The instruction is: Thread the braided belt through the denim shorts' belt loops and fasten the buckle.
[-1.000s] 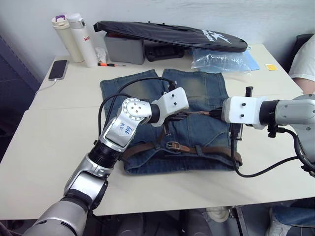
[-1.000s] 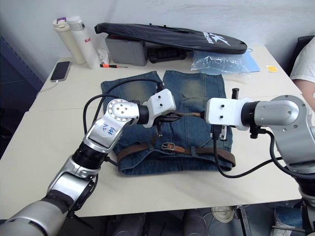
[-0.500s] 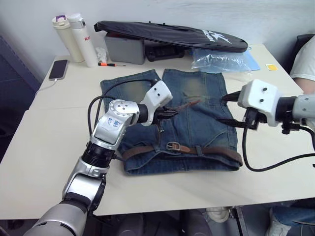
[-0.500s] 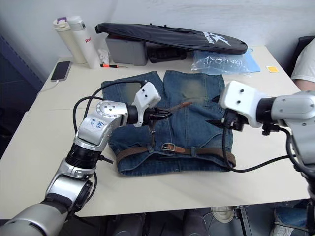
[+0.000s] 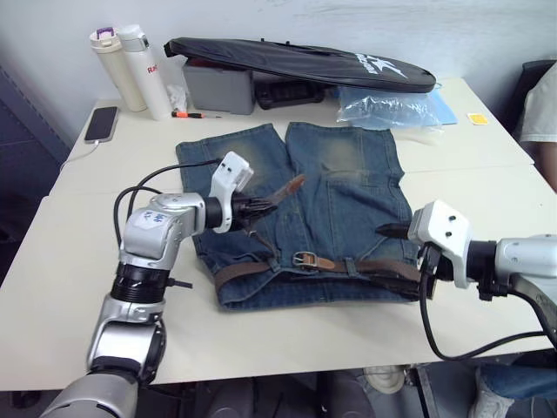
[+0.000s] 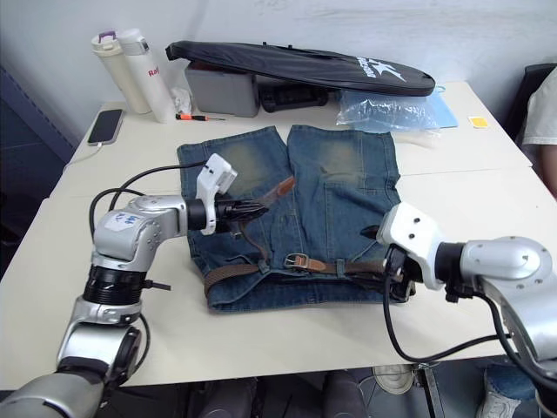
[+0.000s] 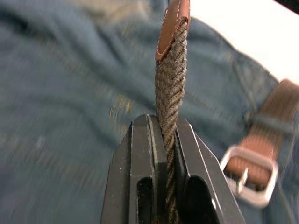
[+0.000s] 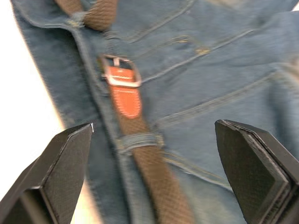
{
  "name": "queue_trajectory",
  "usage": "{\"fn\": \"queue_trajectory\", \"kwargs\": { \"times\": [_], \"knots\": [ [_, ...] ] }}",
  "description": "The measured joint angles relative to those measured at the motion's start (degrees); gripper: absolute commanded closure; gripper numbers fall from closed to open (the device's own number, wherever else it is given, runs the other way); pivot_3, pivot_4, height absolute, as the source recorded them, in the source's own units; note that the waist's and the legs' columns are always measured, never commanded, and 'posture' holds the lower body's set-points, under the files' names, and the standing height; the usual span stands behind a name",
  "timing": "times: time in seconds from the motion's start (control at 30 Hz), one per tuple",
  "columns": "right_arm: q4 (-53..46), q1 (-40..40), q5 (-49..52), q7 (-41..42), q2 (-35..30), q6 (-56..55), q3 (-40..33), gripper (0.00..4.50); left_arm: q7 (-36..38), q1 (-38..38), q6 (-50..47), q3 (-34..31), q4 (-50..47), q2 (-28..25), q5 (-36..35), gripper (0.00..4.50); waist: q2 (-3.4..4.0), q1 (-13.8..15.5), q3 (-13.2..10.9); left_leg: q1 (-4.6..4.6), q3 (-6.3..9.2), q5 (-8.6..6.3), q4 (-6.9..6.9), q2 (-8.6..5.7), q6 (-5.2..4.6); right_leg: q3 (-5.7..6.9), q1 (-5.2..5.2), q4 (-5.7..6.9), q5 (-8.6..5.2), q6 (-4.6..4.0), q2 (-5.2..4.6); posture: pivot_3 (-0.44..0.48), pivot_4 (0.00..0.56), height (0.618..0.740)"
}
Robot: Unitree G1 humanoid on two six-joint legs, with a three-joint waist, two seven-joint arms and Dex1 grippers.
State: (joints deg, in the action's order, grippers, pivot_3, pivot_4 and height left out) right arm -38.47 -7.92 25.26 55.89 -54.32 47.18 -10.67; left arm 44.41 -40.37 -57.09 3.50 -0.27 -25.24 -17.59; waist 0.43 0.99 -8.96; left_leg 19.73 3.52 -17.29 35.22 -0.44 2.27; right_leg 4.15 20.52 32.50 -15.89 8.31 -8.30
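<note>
Denim shorts [image 5: 322, 205] lie flat on pale table [image 5: 70, 261], waistband toward robot, legs pointing away. Braided belt [image 5: 365, 266] runs along waistband through belt loops [image 8: 139, 140], free end lifted off denim over left side of shorts. Left gripper [image 7: 166, 140] pinched tight on that strap, tan leather tip [image 7: 172, 23] sticking out beyond fingers. Right gripper [image 8: 154, 172] spread wide, holding nothing, hovering over waistband near right hip. Silver buckle [image 5: 305, 258] rests at waistband centre, prong visible.
</note>
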Motion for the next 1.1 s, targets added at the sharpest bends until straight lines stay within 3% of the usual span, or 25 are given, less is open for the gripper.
{"fn": "queue_trajectory", "kwargs": {
  "times": [0.1,0.33,0.5,0.63,1.1],
  "knots": [
    [-0.93,0.50,0.03,-1.93,0.60,-0.32,1.94,0.09,3.00,2.62,-0.46,1.24,-1.68,-3.66,-1.27,4.50,0.19,-1.51,-0.13,0.12,2.38,0.45,-0.01,-1.30,-0.29,2.21,-1.05,-0.06,-0.43,0.61,-1.33,0.000,0.150,0.740],
    [-1.19,-1.56,-2.90,-1.95,-3.12,-4.06,8.02,0.09,7.47,7.22,4.31,4.23,-3.96,-11.55,-1.25,4.50,0.18,0.10,-0.29,0.44,2.07,0.60,0.04,-1.19,0.00,1.78,-0.24,0.06,-0.35,0.44,-1.18,0.000,0.150,0.740],
    [0.12,-3.34,-16.14,-2.18,-5.38,-19.70,18.50,0.09,7.30,9.58,7.17,4.77,-5.19,-12.26,-0.45,4.50,0.18,0.31,-0.29,0.46,1.85,0.59,-0.04,-1.10,0.01,1.62,-0.07,0.06,-0.36,0.45,-1.10,0.000,0.150,0.740],
    [2.22,-2.97,-22.55,-4.48,-2.31,-24.59,23.65,0.09,6.23,9.63,7.84,4.86,-5.79,-11.89,-0.35,4.50,0.17,0.38,-0.29,0.45,1.82,0.59,-0.02,-1.09,0.01,1.59,-0.07,0.08,-0.35,0.43,-1.10,0.000,0.150,0.740],
    [7.37,-4.69,-31.14,-8.27,6.31,-25.91,29.62,0.09,5.59,7.82,9.47,6.07,-5.71,-10.41,-0.23,4.50,0.19,0.35,-0.28,0.43,1.82,0.63,-0.01,-0.99,0.08,1.58,-0.05,0.14,-0.30,0.34,-0.99,0.000,0.150,0.740]
  ]
}}
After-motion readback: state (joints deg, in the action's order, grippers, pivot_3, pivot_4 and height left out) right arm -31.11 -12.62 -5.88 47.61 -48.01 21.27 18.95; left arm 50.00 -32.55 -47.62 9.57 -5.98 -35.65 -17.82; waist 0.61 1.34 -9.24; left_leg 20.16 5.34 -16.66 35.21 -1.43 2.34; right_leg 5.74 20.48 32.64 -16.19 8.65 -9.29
